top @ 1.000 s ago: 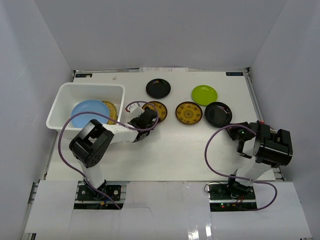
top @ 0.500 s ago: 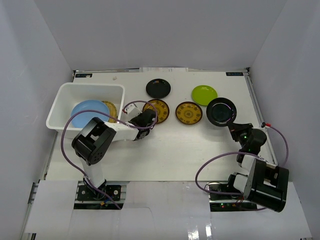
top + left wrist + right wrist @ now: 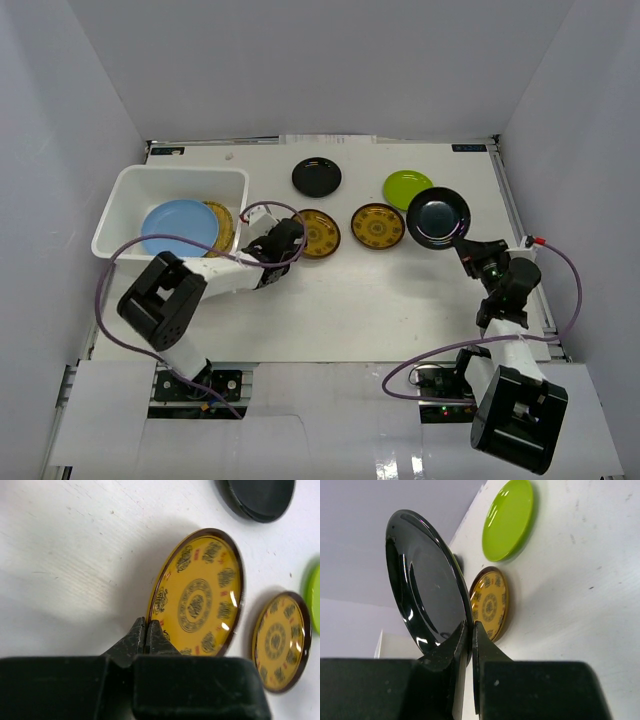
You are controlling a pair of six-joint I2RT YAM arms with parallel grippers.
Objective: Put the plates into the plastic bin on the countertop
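**Overhead view with two wrist close-ups.** The left pincer (image 3: pixel 146 630) is shut on the near rim of a yellow patterned plate (image 3: pixel 197 600), which appears tipped up off the tabletop (image 3: pixel 350 300). The right pincer (image 3: pixel 469 630) is clamped on the edge of a black plate (image 3: pixel 427 585), held raised over the right side of the tabletop.

The bin (image 3: pixel 185 171) stands at the left and holds a blue plate (image 3: pixel 178 228) with a yellowish plate (image 3: pixel 223 222) just beside it. It lies near the left pincer, to its left, and well apart from the right pincer, so the left arm is the nearer.

Flat outside the bin lie a second patterned plate (image 3: pixel 377 226), a green plate (image 3: pixel 403 186) and a second black plate (image 3: pixel 316 177).

The plates' markings and the small labels (image 3: pixel 468 148) at the far edge cannot be read.
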